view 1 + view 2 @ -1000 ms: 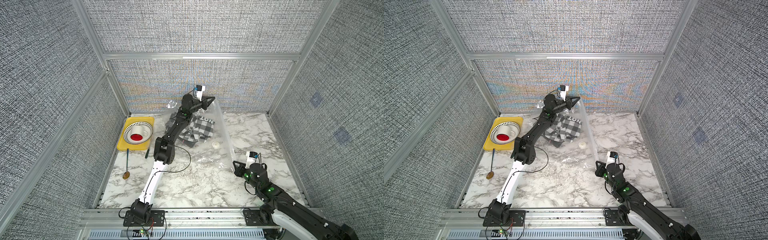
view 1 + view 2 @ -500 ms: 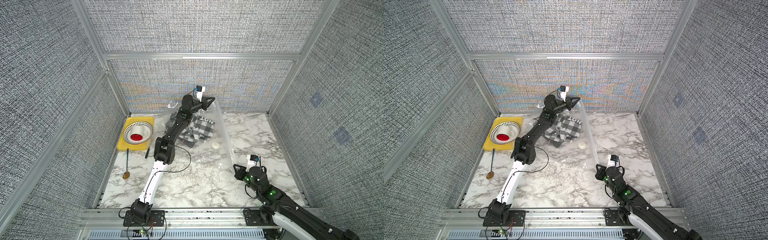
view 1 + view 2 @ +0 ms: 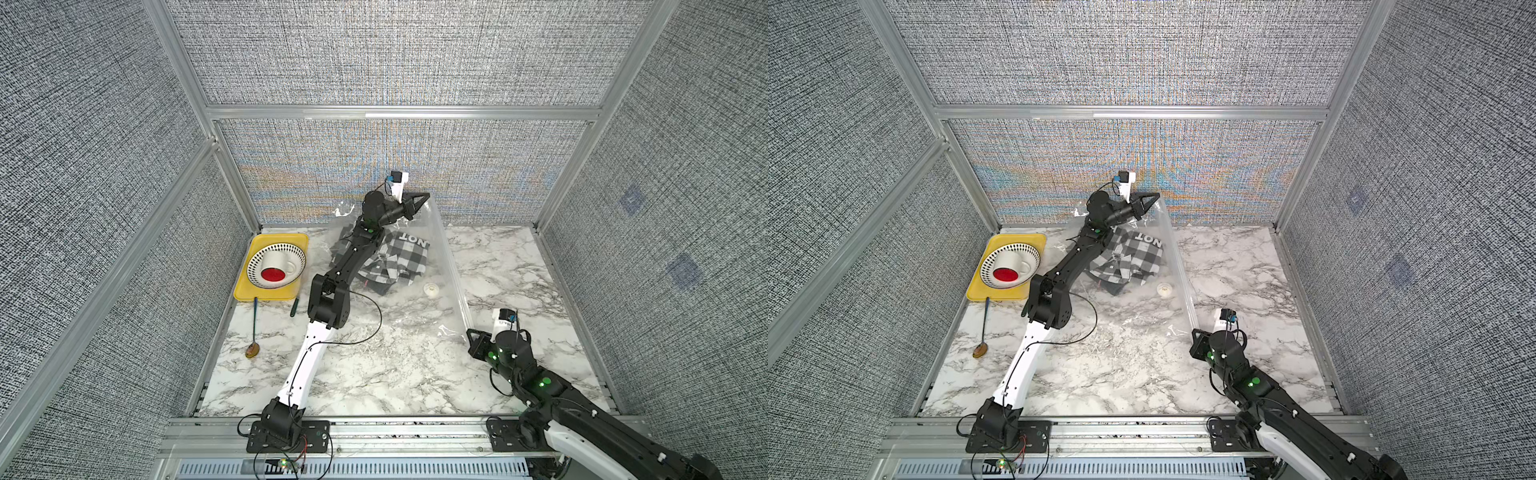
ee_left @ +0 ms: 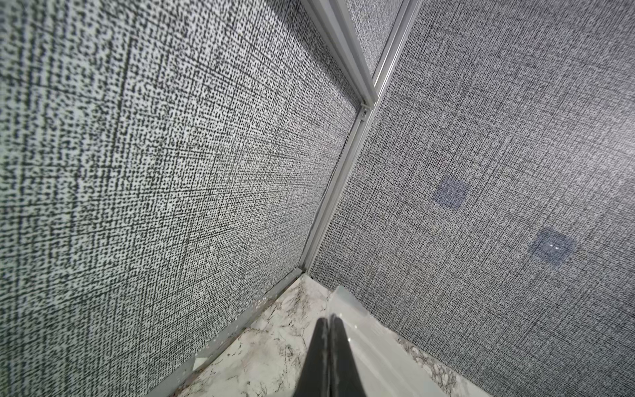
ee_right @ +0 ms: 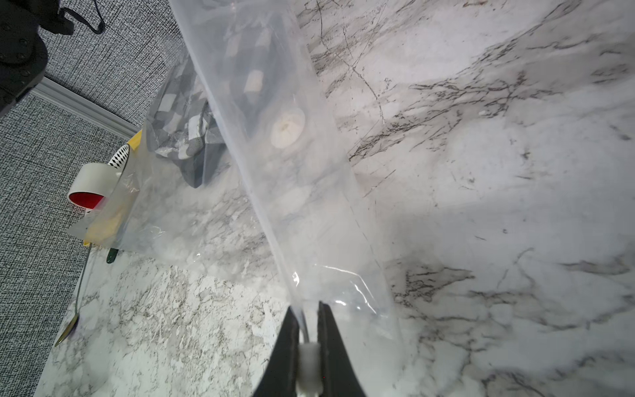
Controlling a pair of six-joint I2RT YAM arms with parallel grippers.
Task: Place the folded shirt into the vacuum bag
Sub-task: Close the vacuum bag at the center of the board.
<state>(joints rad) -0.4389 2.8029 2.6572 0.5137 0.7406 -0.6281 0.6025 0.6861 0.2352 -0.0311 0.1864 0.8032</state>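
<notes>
The clear vacuum bag (image 3: 446,266) (image 3: 1177,266) is stretched by one long edge from the back wall to the near right. My left gripper (image 3: 422,197) (image 3: 1152,197) (image 4: 329,323) is shut on the far end of that edge, raised by the back wall. Shut on the near end is my right gripper (image 3: 471,334) (image 3: 1196,334) (image 5: 305,309), with a white clip between its fingers. The black-and-white checked shirt (image 3: 401,262) (image 3: 1133,262) (image 5: 185,113) shows through the plastic, under the left arm. The bag's white valve disc (image 3: 431,289) (image 5: 287,127) lies beside it.
At far left a yellow tray (image 3: 245,291) holds a dotted bowl (image 3: 257,266) with a white cup (image 3: 276,268), red inside. A spoon (image 3: 253,328) and a dark green pen (image 3: 294,307) lie in front of the tray. The back wall stands just behind my left gripper.
My right gripper has drawn slightly toward the near edge of the table, still on the bag's edge. The left arm and the shirt have not moved.
</notes>
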